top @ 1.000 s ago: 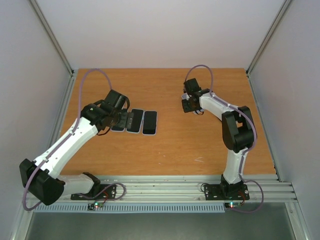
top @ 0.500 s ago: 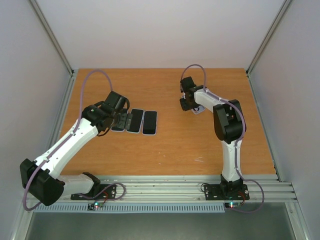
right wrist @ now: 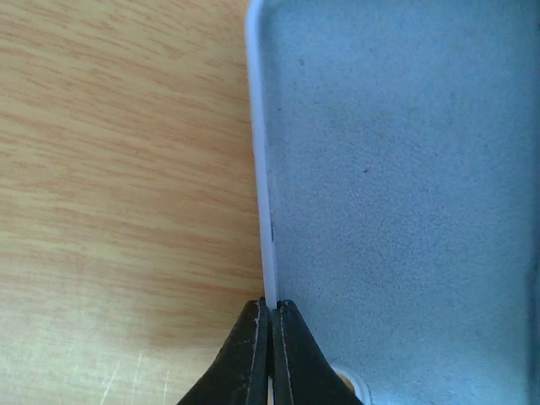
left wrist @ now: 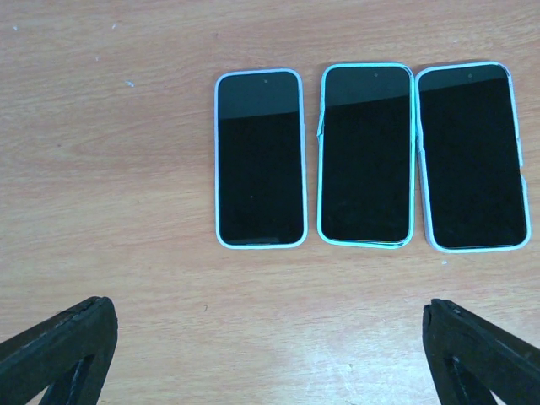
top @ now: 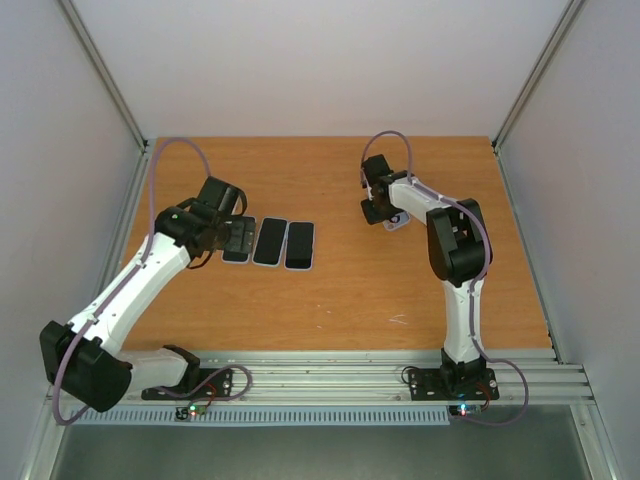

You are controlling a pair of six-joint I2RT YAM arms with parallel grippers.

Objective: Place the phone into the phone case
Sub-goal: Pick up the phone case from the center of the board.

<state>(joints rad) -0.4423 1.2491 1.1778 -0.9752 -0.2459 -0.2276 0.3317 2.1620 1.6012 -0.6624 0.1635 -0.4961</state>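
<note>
Three phones [top: 268,241] lie in a row on the table [top: 330,290]. The left gripper [top: 236,236] is over the nearest one, and the other two are just beside it. The right gripper [top: 383,212] is low, touching a pale case [top: 399,222].

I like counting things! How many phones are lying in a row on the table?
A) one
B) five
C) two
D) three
D: the left wrist view shows the left phone, the middle phone and the right phone lying flat side by side on the table.
</note>
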